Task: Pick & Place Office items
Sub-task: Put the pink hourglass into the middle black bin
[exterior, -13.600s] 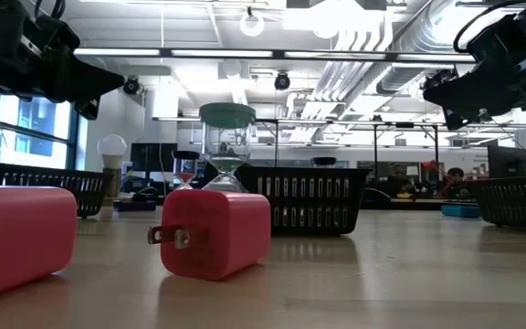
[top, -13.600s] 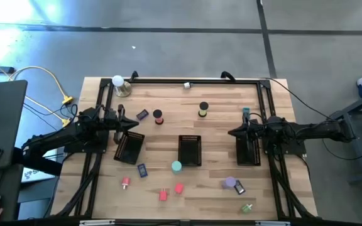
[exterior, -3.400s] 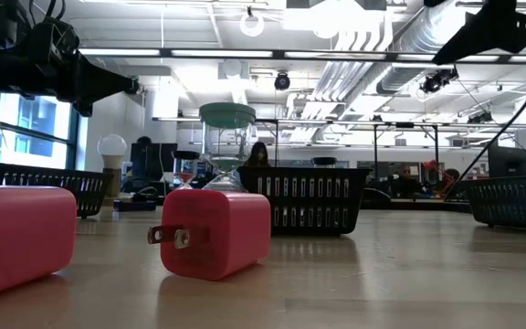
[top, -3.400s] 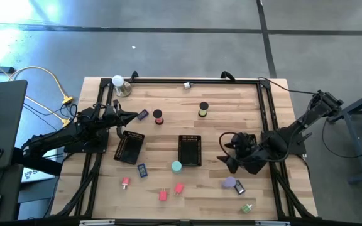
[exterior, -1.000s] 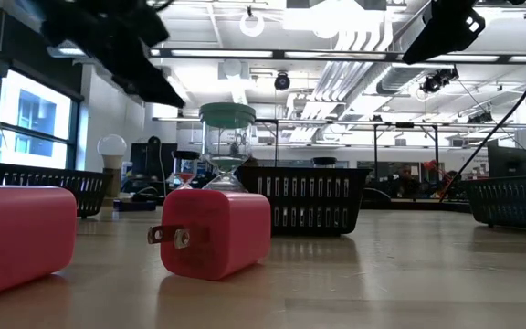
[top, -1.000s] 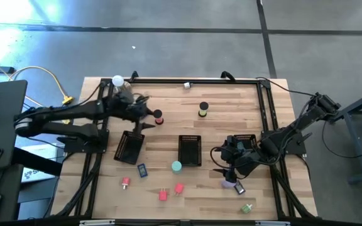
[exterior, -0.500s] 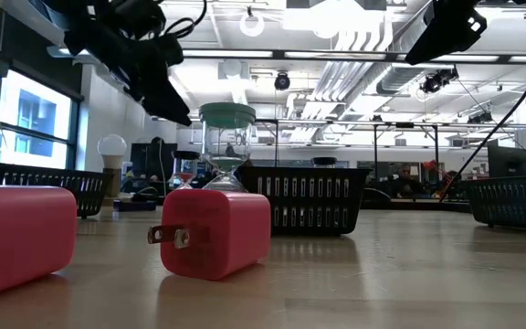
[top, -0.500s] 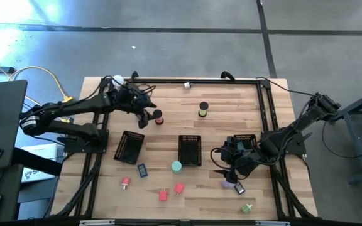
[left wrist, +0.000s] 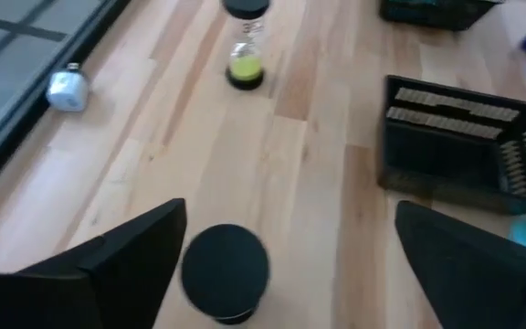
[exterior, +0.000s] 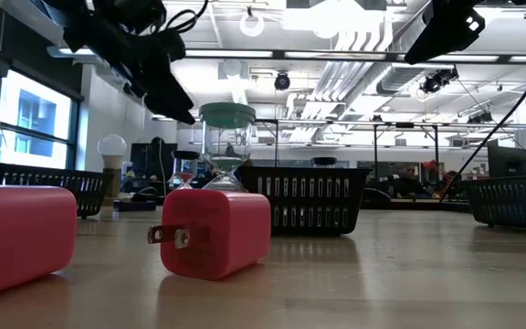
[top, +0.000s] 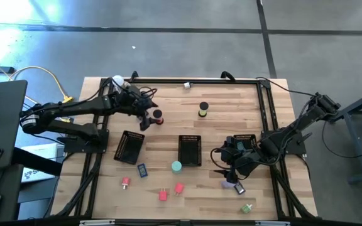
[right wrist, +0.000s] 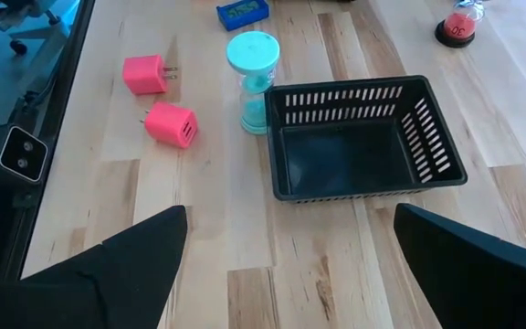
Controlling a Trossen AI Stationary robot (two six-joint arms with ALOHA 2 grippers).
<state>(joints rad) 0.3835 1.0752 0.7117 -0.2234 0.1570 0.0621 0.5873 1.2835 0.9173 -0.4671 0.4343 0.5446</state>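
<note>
My left gripper (top: pixel 148 118) hangs open at the far left, over an hourglass with a dark cap (left wrist: pixel 225 272). The cap shows between the fingers, close beside one finger (left wrist: pixel 144 251). My right gripper (top: pixel 220 168) stands open above the table's right half, with a purple roll (top: pixel 230 182) just nearer. It looks toward the teal hourglass (right wrist: pixel 252 80), two pink chargers (right wrist: pixel 172 123) and the middle mesh tray (right wrist: pixel 365 137). A yellow-green hourglass (top: pixel 203 110), a blue rectangle (top: pixel 142 169), a third pink charger (top: pixel 126 182) and a green bit (top: pixel 247 208) rest on the wood.
Three black mesh trays stand in a row: left (top: pixel 129 147), middle (top: pixel 190 150) and right (top: pixel 249 139), the last partly under my right arm. A white ball on a metal base (top: pixel 119 84) sits at the far left corner, and a small white cube (top: pixel 186 85) lies by the far rail.
My left arm has swung toward the far edge, and its gripper has moved level to over the dark-capped hourglass. My right gripper has moved and opened.
</note>
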